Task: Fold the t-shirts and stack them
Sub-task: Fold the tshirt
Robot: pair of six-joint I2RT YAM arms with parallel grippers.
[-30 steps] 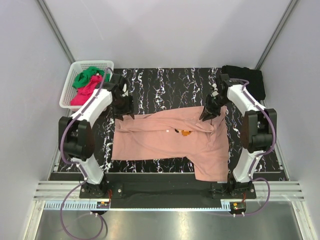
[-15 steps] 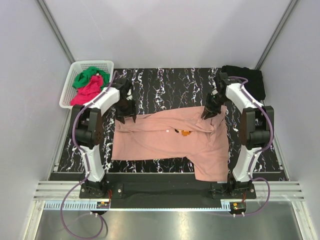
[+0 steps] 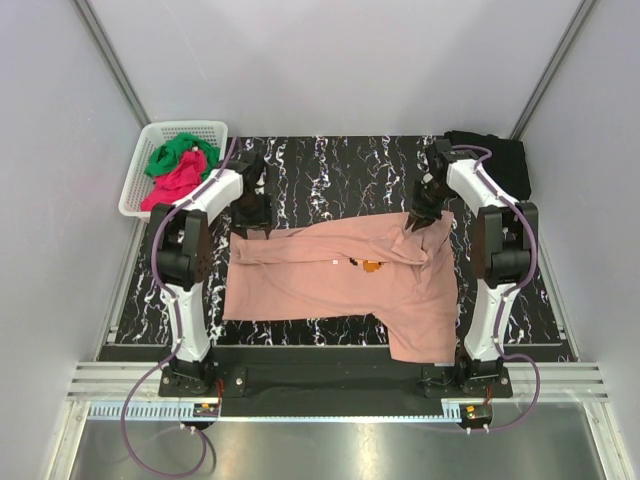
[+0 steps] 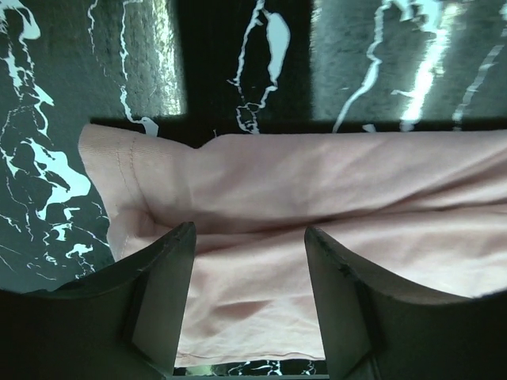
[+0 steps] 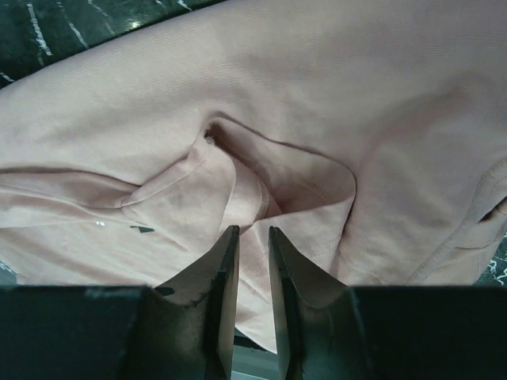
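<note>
Overhead view: salmon-pink t-shirt (image 3: 330,285) spread flat on black marbled table (image 3: 330,165), long axis running left to right, one flap reaching toward the near right edge. Small chest print (image 3: 368,266) facing up near the middle. Left gripper (image 3: 252,222) poised at the far left corner of the cloth, right gripper (image 3: 420,222) at the far right corner (one per end, neither arm clearly nearer). White basket (image 3: 140,190) at far left holding green t-shirt (image 3: 172,155) and magenta-red t-shirt (image 3: 175,182); black t-shirt (image 3: 495,160) lying at the far right corner.

Left wrist view: fingers spread wide, nothing gripped between them, pink cloth directly below. Hemmed far edge of the cloth lying just beyond the tips and crosswise to them, its corner off toward the left of the picture.

Right wrist view: fingers drawn narrow, with a raised ridge of pink cloth leading into the slim gap. Pinched or merely touched, impossible to tell.

Likely next: far edge taken at both ends and carried toward the near edge, folding across the short axis, both ends rising together to keep the crease straight.
</note>
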